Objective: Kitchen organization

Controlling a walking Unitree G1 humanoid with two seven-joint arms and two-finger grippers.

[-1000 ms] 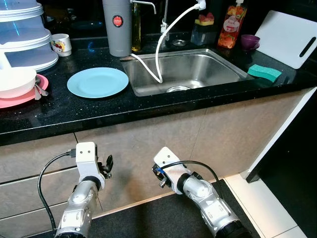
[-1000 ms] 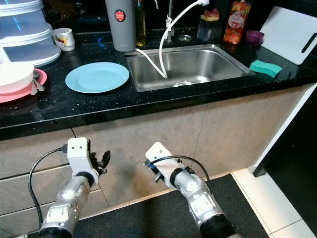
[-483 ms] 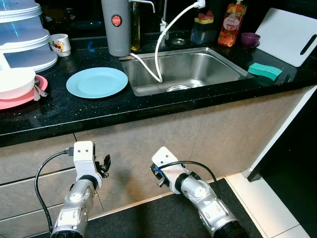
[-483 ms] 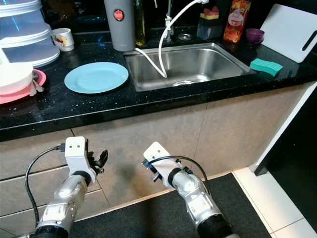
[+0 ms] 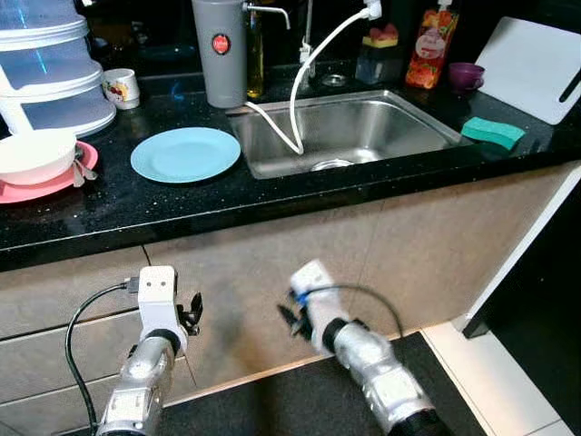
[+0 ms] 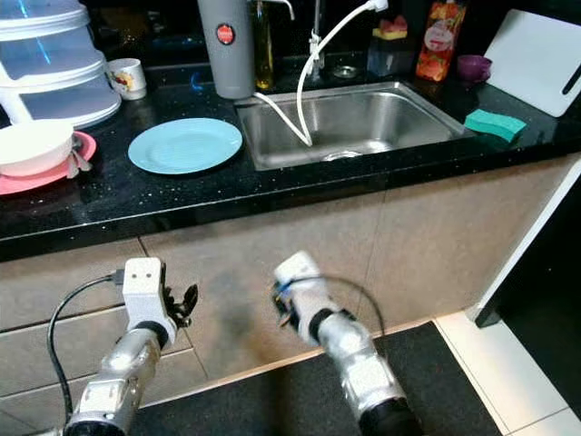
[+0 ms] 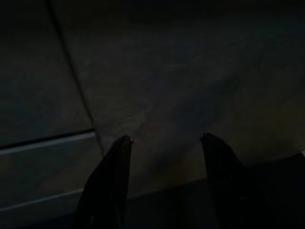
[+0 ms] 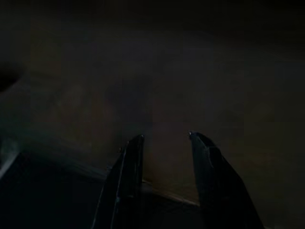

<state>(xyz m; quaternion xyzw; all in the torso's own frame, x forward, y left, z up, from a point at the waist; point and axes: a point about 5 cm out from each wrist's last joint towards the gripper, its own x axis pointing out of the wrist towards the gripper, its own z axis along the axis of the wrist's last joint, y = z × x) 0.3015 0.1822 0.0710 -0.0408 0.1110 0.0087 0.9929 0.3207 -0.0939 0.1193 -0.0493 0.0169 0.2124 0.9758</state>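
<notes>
A light blue plate (image 5: 185,154) lies on the black counter (image 5: 136,213) left of the steel sink (image 5: 345,132). At the far left, a white bowl (image 5: 36,154) with cutlery sits on a pink plate (image 5: 41,186). Both arms hang low in front of the cabinet face. My left gripper (image 7: 164,139) is open, with nothing between its fingers, and faces the cabinet panels. My right gripper (image 8: 164,136) is open too and points at the dim cabinet front. The left gripper (image 5: 192,313) shows beside its white wrist block, and the blurred right gripper (image 5: 289,318) is below the sink.
A grey canister (image 5: 221,50), a mug (image 5: 121,87) and stacked clear containers (image 5: 50,64) stand at the back left. A green sponge (image 5: 492,133), purple cup (image 5: 466,74), red bottle (image 5: 432,47) and white cutting board (image 5: 531,56) lie right of the sink. A white hose (image 5: 300,91) hangs into the basin.
The whole picture has shifted a little, so the camera moved. My right arm has moved slightly and shows motion blur. Both grippers stay low by the cabinet.
</notes>
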